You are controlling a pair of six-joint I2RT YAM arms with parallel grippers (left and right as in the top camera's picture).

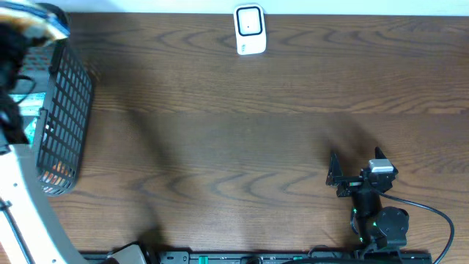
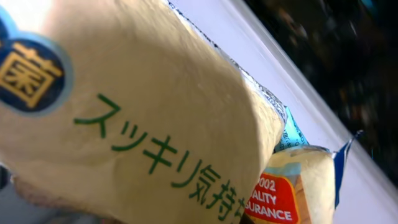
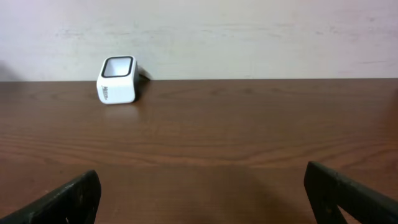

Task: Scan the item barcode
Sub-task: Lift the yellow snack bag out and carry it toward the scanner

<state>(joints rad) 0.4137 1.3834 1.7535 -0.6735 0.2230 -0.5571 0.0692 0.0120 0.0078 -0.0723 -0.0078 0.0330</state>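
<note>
Across the cream packet (image 2: 155,93) runs green lettering, "スッキリ気持".

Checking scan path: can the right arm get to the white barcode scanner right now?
Likely yes: only bare wooden table lies between the open right gripper and the scanner; reach itself is unconfirmed.

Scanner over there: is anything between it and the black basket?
Nothing visible does. Only wooden table lies between the basket and the white scanner. The open right gripper sits at the near edge, away from that path.
</note>
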